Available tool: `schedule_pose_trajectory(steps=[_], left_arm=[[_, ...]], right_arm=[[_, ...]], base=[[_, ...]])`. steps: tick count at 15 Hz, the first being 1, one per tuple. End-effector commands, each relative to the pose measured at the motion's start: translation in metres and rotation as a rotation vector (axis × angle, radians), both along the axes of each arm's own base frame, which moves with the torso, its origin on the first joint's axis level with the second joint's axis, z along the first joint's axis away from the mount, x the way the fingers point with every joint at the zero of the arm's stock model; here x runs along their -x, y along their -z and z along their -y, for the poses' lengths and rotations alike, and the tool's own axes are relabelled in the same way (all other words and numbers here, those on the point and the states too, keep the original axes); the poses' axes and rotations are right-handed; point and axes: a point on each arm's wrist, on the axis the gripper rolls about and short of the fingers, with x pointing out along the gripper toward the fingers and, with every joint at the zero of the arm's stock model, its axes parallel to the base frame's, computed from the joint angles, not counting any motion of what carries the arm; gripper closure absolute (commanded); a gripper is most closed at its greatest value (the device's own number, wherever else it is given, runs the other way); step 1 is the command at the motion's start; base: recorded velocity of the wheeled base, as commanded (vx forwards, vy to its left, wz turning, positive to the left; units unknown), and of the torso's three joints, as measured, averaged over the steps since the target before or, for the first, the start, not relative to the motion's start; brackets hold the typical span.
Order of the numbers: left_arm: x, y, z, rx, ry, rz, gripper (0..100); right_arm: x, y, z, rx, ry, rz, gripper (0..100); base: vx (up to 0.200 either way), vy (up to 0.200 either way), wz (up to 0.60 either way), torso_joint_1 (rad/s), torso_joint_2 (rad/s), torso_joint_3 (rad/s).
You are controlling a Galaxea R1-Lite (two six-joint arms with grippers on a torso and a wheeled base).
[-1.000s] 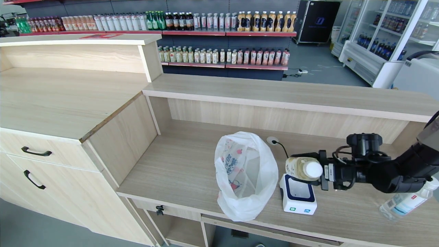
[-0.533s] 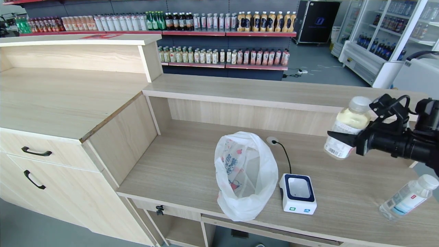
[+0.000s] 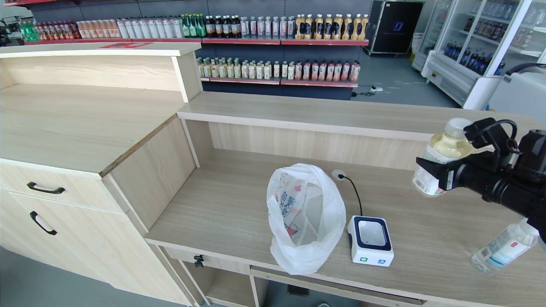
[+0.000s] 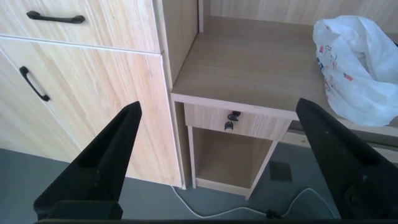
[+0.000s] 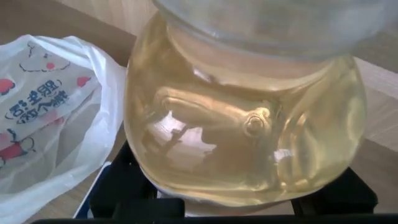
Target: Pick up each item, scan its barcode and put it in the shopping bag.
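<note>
Bottle [image 3: 448, 149] raised off scanner [image 3: 370, 240] over wooden counter [image 3: 230, 209].

matt wood-grain counter [image 3: 239, 204], thin plastic bag [image 3: 305, 217]

I see a pale wood-grain checkout counter [image 3: 222, 204] with a low work surface set below a raised ledge. A white, crinkled plastic shopping bag [image 3: 305, 217] with red and blue print stands on it near the front edge, its mouth open upward. Just beside the bag sits a white box-shaped barcode scanner [image 3: 370, 241] with a dark blue window frame. Its thin black cable [image 3: 354, 192] runs back to a round grey grommet [image 3: 339, 174]. Well apart, at the right end, a clear plastic bottle [image 3: 503, 247] with a white cap stands upright.
</note>
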Motion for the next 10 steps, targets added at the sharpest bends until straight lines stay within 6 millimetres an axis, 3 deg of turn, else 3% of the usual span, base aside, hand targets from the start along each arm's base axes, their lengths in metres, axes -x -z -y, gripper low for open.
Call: schedule_pose_trajectory(steps=[1, 5, 10], left_arm=[[0.000, 0.000, 0.000, 0.000, 0.000, 0.000, 0], [0.000, 0.000, 0.000, 0.000, 0.000, 0.000, 0], [0.000, 0.000, 0.000, 0.000, 0.000, 0.000, 0]], right_arm=[[-0.001, 0.007, 0.001, 0.083, -0.003, -0.004, 100], [-0.002, 0.007, 0.003, 0.187, -0.012, 0.018, 100], [-0.016, 0.015, -0.021, 0.192, -0.094, 0.074, 100]], base=[[0.000, 0.000, 0.00, 0.000, 0.00, 0.000], [0.000, 0.000, 0.00, 0.000, 0.00, 0.000], [0.000, 0.000, 0.60, 0.000, 0.00, 0.004]])
